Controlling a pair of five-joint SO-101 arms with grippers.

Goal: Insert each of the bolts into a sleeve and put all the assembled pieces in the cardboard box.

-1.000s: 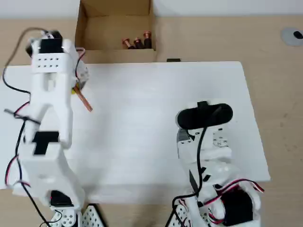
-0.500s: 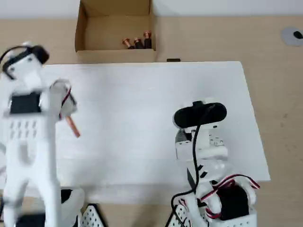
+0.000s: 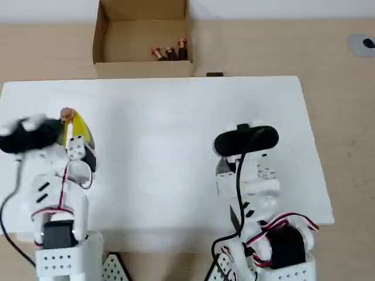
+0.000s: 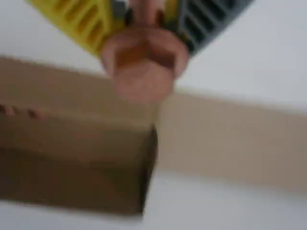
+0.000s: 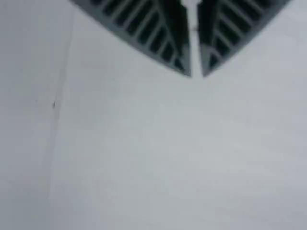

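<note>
My left gripper is shut on a copper-coloured bolt piece over the left side of the white mat. In the left wrist view the piece's hexagonal head pokes out between the yellow finger and the dark finger, with the cardboard box beyond it. The cardboard box stands at the back left and holds three copper assembled pieces. My right gripper hangs over bare mat at the front right, its fingers almost touching with nothing between them.
A white mat covers most of the wooden table. A small dark object lies at the mat's back edge beside the box. A round grey disc sits at the far right.
The left arm has pulled back from near the box towards the front left, still carrying the bolt piece, which now points up. The right arm barely shifted.
</note>
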